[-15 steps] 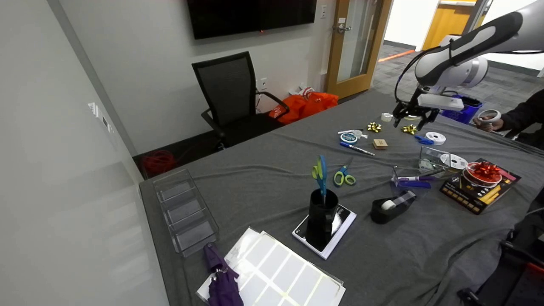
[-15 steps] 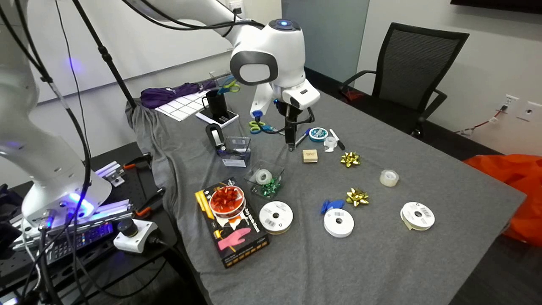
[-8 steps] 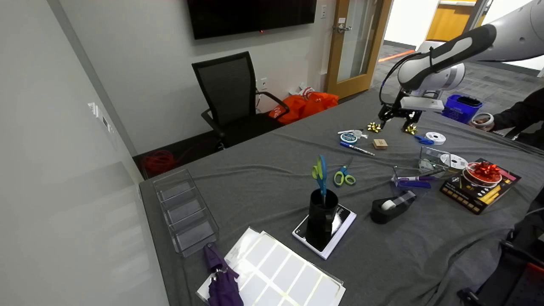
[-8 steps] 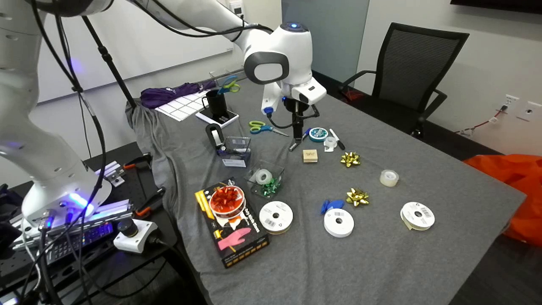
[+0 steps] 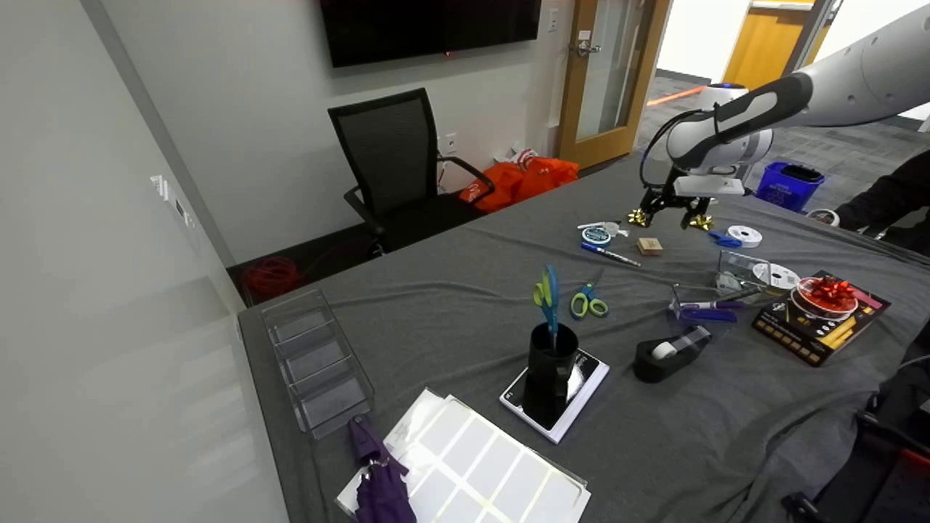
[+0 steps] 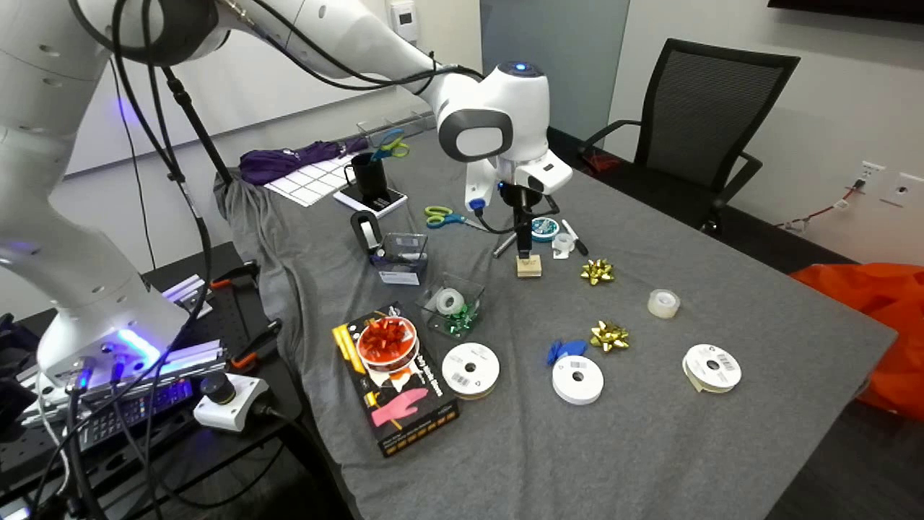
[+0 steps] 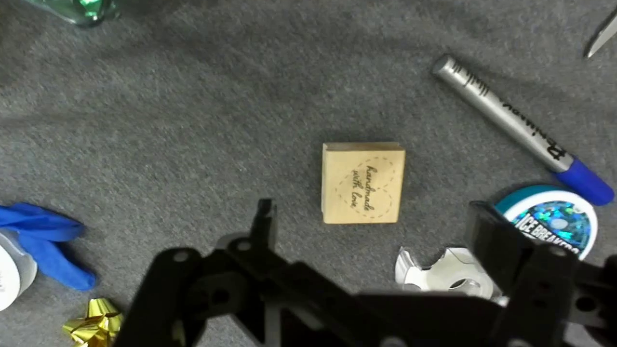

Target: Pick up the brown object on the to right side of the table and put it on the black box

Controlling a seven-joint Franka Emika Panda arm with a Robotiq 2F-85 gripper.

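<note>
We saw the brown block (image 7: 364,188), stamped "handmade with love", lying flat on the gray cloth (image 7: 207,130). In the wrist view the gripper (image 7: 370,206) stood wide apart, the block showing between and mostly beyond its fingertips. Near it we had a blue-capped marker (image 7: 524,129) and an Ice Breakers container (image 7: 554,222). Well apart, in both exterior views, we found the black box (image 6: 398,386), bearing a red bow (image 6: 386,338).

White arm (image 6: 346,36), dark-grey trim (image 6: 447,136), black cables (image 6: 207,253), blue light (image 6: 520,67), black claw (image 7: 372,209) with round screws (image 7: 181,256)
</note>
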